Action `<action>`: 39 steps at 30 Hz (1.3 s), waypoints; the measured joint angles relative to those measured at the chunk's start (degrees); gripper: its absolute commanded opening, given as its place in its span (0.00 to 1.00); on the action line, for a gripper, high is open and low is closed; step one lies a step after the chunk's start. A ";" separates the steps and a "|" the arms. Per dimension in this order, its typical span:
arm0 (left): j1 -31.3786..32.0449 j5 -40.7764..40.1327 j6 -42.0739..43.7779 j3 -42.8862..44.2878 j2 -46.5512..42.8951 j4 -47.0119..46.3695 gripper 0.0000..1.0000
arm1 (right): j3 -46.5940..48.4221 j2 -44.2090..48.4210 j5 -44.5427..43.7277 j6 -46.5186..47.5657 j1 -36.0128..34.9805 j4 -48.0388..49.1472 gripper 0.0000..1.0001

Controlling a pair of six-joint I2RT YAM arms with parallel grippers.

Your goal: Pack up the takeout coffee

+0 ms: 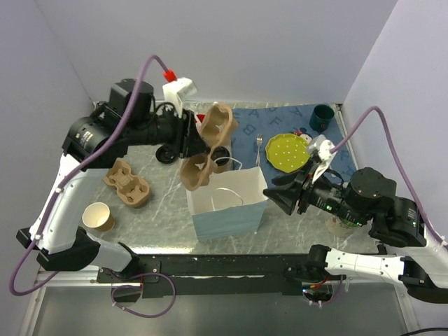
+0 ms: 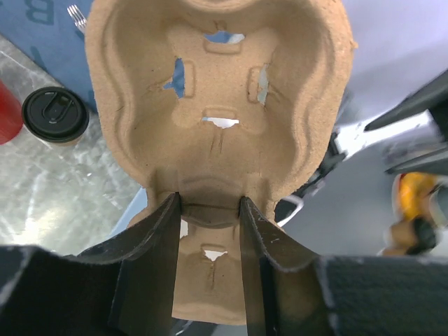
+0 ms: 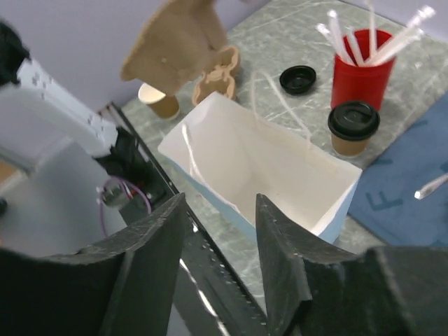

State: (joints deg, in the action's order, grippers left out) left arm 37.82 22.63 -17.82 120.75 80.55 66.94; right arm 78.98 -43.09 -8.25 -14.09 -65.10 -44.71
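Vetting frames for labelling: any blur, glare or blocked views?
Top external: sharp, evenly lit, faint sheen on the table. Left wrist: the cup carrier fills most of the frame; right-hand background blurred, takeout coffee readable. Right wrist: carrier at top soft, paper bag and coffee sharp.

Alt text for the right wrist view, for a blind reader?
The right end effector, open and empty, hovers near an open white paper bag. Beyond it stand the lidded takeout coffee and a red cup of straws.

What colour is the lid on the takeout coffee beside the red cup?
The lid is black; the right wrist view shows it best.
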 measured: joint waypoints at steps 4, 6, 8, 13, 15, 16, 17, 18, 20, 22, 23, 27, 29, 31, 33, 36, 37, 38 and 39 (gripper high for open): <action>2.14 -1.36 5.53 -2.19 -0.24 -0.31 0.26 | -2.86 0.11 6.19 5.38 0.00 1.90 0.58; 2.40 -1.92 8.37 -2.23 -0.28 -0.74 0.26 | -5.20 0.11 9.62 8.15 0.00 3.04 0.59; 2.49 -2.25 10.43 -2.23 -0.44 -1.09 0.27 | -6.82 -0.09 11.93 10.21 0.00 4.04 0.59; 3.28 -2.27 14.14 -2.89 -0.48 -0.81 0.25 | -8.09 -2.32 17.40 15.54 0.00 7.96 0.65; 3.58 -1.90 14.82 -3.76 -0.50 -0.55 0.25 | -8.09 -3.72 18.58 17.51 0.00 9.64 0.68; 3.72 -1.73 15.23 -4.17 -0.50 -0.50 0.25 | -8.09 -4.26 19.10 18.23 0.00 10.21 0.68; 3.87 -1.51 15.30 -4.52 -0.50 -0.48 0.24 | -8.09 -4.90 19.82 19.26 0.00 10.86 0.68; 3.98 -1.33 15.41 -4.90 -0.59 -0.50 0.24 | -8.09 -5.53 20.41 20.22 0.00 11.50 0.69; 4.17 -0.98 15.50 -5.64 -0.90 -0.61 0.23 | -8.09 -6.97 21.49 21.99 0.13 12.22 0.69; 4.31 -0.61 15.50 -6.78 -1.60 -0.92 0.23 | -8.09 -8.79 22.27 23.76 0.28 12.44 0.70; 4.42 -0.33 15.47 -7.28 -1.97 -1.05 0.24 | -8.09 -9.49 22.69 24.70 0.44 12.50 0.70; 4.94 0.83 15.28 -9.20 -3.13 -1.62 0.24 | -7.87 -11.32 23.98 28.06 0.76 12.48 0.65; 5.31 1.38 15.23 -10.62 -3.72 -2.23 0.24 | -7.50 -12.02 24.79 29.70 0.74 12.48 0.61; 5.62 1.84 15.21 -12.09 -4.26 -2.84 0.24 | -7.32 -12.26 25.81 30.91 0.76 12.46 0.57; 5.86 2.38 15.21 -13.27 -4.59 -3.54 0.24 | -7.34 -12.13 26.75 31.78 0.76 12.55 0.54; 6.36 3.21 15.21 -15.06 -4.96 -5.22 0.24 | -8.26 -10.99 27.80 32.26 0.76 13.44 0.45; 6.67 3.41 15.21 -15.96 -5.18 -6.03 0.24 | -8.87 -10.32 28.15 32.52 0.74 13.70 0.44; 6.88 3.50 15.21 -16.68 -5.38 -6.67 0.24 | -9.33 -9.70 28.55 32.65 0.74 13.81 0.43; 7.13 3.52 15.21 -17.42 -5.55 -7.08 0.24 | -9.86 -9.14 28.98 32.65 0.76 14.19 0.41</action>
State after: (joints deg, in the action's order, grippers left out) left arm 44.95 26.15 -2.61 103.33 75.00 59.86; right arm 69.12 -52.23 20.73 18.57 -64.34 -30.52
